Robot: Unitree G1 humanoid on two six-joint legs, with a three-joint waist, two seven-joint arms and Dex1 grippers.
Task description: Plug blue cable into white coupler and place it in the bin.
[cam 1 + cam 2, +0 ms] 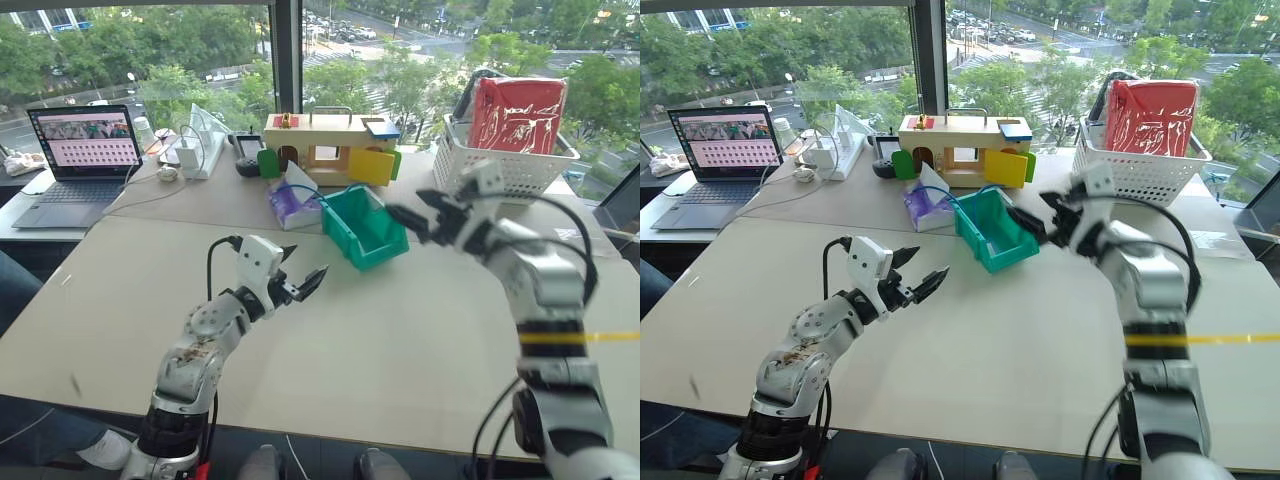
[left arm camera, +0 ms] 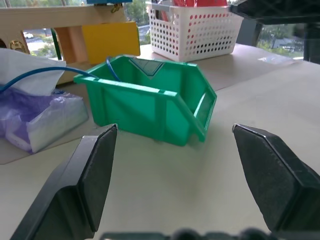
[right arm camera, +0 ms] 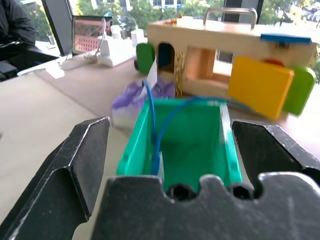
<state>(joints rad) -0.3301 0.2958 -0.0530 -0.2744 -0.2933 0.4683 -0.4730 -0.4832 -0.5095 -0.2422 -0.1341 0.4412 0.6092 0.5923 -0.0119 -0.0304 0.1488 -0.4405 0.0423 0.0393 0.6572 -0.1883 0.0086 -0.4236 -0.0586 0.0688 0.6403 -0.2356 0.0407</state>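
The bin [image 1: 364, 228] stands on the desk [image 1: 400, 330], near its far middle, its cut-away front facing the robot's right. The blue cable [image 3: 159, 125] lies partly inside it: one run hangs down the bin's inner wall to its floor, and the rest arcs out over the rim toward the tissue pack [image 1: 291, 203] just beside the bin. The white coupler cannot be made out in the bin.

The right gripper [image 1: 420, 210] hovers just beside the bin's front, above the desk, with its fingers spread wide and nothing between them; in its wrist view the bin and cable sit between the two fingers [image 3: 80, 165], apart from them.

The left gripper [image 1: 300, 275] hangs over bare desk nearer the robot, well short of the bin, also spread wide and empty, pointing toward the bin's long side.

A white lattice basket [image 1: 505, 165] with a red bag stands behind the right gripper.
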